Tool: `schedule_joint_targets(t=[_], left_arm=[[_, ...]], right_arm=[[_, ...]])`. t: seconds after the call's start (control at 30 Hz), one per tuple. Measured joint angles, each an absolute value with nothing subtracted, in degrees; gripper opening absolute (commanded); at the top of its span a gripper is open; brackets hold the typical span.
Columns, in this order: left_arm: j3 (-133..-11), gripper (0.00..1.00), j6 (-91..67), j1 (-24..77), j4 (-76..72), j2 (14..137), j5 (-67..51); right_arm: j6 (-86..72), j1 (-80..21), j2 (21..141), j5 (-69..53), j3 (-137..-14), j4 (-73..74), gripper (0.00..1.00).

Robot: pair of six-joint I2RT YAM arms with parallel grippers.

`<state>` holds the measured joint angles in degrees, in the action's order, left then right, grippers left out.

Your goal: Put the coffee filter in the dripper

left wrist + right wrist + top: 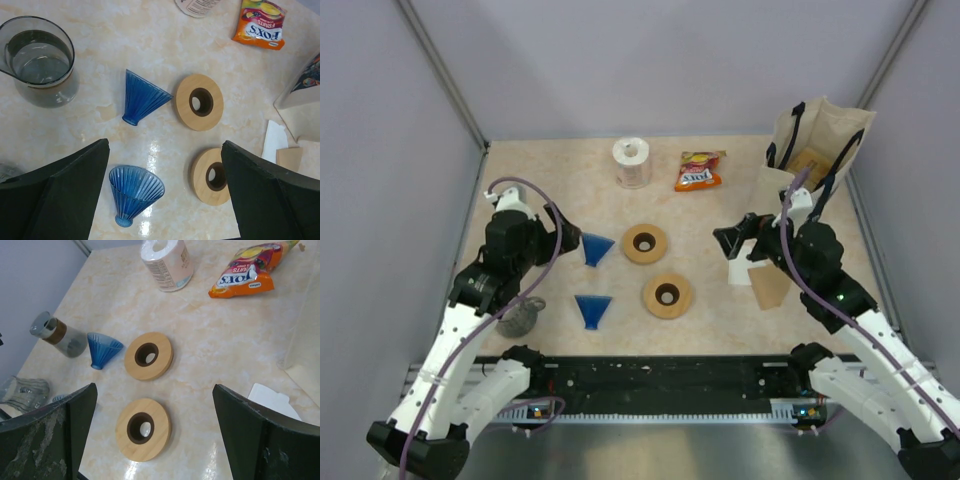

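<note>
Paper coffee filters, folded flat: one white filter and one brown filter, lying together on the right side of the table, close under the right pincer. Judged very light, limp and easily creased, and likely to slide if pushed. Best pinched at a free edge and lifted gently. Whether either is a single sheet or a stack cannot be told.

Pincers, two. The left pincer has its jaws apart and empty, above the blue cones. The right pincer also has its jaws apart and empty.

Count, near to far:
- Glass vessels, two, on the left: a near one, and a far one with water in it.
- Blue ribbed drippers, two: near dripper and far dripper. Both lie off the rings. Hard, smooth, probably brittle.
- Wooden rings, two: near ring and far ring.
- Paper roll, one.
- Snack packet, one.
- Tote bag, one, far right.
</note>
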<state>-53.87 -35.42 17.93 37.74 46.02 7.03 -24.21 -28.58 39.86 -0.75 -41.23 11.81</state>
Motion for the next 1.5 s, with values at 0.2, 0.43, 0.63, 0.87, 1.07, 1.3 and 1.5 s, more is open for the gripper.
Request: schedule_joint_targets(t=[0.2,0.43,0.63,0.87,1.07,1.3,1.5], left_arm=[[-52.66,0.99,-34.59,17.96,34.52,46.11,3.49],[-48.95,0.99,-34.35,17.96,29.8,46.13,-1.04],[-46.06,0.99,-34.35,17.96,25.61,46.54,-6.26],[-44.36,0.99,-34.35,17.96,23.42,47.77,-9.28],[-43.44,0.99,-34.37,17.96,22.11,47.92,-9.93],[-41.78,0.99,-34.37,17.96,21.04,49.17,-10.96],[-41.65,0.99,-34.37,17.96,20.78,49.82,-11.14]], right_arm=[[-23.57,-28.58,44.75,-5.58,-41.23,12.45,0.99],[-23.7,-28.58,48.49,-12.29,-41.1,13.21,0.99],[-25.54,-28.58,52.03,-18.81,-38.52,13.74,0.95],[-29.93,-28.58,58.81,-22.26,-34.13,13.91,0.9],[-33.06,-28.8,65.76,-21.43,-31.51,10.68,0.86],[-35.64,-30.76,72.88,-18.65,-31.48,6.72,0.83],[-36.73,-32.12,77.41,-17.82,-32.01,4.51,0.78]])
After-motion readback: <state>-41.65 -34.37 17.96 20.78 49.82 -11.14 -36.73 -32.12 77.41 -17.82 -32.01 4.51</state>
